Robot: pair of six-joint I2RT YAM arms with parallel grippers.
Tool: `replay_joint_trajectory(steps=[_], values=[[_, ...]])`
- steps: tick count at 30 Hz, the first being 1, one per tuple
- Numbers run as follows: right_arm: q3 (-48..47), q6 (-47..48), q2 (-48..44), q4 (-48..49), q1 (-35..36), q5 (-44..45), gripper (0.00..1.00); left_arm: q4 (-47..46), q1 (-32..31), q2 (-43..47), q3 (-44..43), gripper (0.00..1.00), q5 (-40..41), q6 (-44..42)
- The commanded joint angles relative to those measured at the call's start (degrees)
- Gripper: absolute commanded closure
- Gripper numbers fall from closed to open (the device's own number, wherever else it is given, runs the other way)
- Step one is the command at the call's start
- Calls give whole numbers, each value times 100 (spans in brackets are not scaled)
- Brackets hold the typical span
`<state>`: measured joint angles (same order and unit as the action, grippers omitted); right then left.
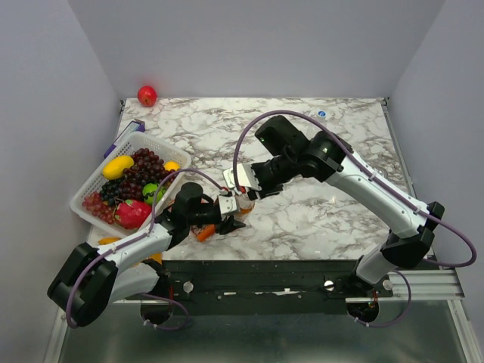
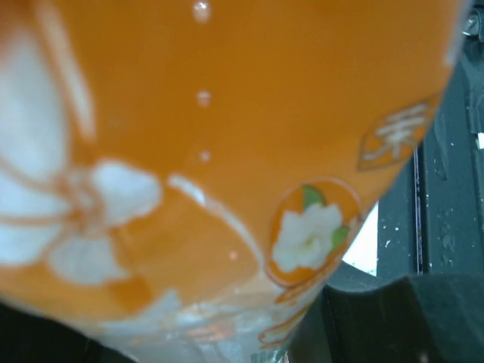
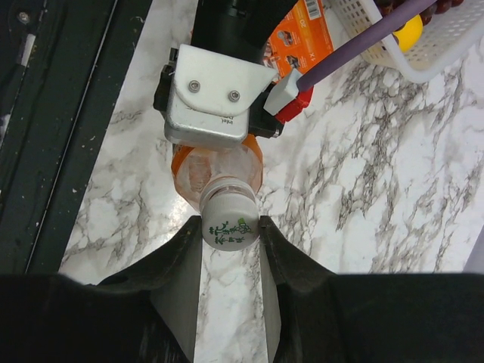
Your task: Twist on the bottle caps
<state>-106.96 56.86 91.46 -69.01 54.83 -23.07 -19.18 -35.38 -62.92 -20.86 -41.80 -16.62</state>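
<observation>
**Cap pinched on the neck: turn it straight, hold the bottle dead**

The right tool [image 3: 229, 224] is closed down to a narrow gap, its two dark fingers pressing opposite sides of the whitish cap [image 3: 227, 210]. That cap sits on the mouth of the orange bottle [image 3: 218, 168]. The bottle lies tilted towards the right wrist camera, held above the desk [image 1: 318, 212], inside its near edge. The left tool [image 1: 231, 215] is clamped round the bottle's body. Its own camera shows mostly orange label, and its grey housing sits just behind the bottle's shoulder in the right wrist view. Whether the threads have caught cannot be told from here.

The step in hand looks like the turning itself. To do it well:

- Line the right wrist's roll axis up with the bottle's neck, so the cap turns flat and does not cross-thread.
- Press lightly along the neck while twisting. Too much push would slide the bottle back through the left fingers.
- The left grip must be firm enough that the bottle does not spin with the cap.
- When the wrist runs out of travel, release, wind back and pinch the cap again at the same depth.

Further out, a fruit basket [image 1: 101, 169] stands at the desk's left. What looks like a blue cap [image 1: 321, 115] lies at the far edge, well apart.
</observation>
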Motion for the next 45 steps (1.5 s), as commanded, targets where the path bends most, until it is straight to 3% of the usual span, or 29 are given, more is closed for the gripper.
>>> replay_joint_trajectory(steps=[1,11,19,26,34,45], values=[[105,132,3,230,46,426,64,-525,-48,166,-58,100,-100,-157],[-395,422,258,-516,46,57,67,-517,-40,166,-93,100,75,-306],[-1502,844,952,-1736,89,171,70,-227,-40,174,-190,100,339,-632],[-1276,818,935,-1668,239,443,72,-191,-40,192,-216,100,445,-509],[-1091,36,961,-1457,274,567,71,-1280,74,306,100,100,884,484],[-1767,-940,1594,-1835,274,751,72,-1036,83,306,-40,100,1025,221]])
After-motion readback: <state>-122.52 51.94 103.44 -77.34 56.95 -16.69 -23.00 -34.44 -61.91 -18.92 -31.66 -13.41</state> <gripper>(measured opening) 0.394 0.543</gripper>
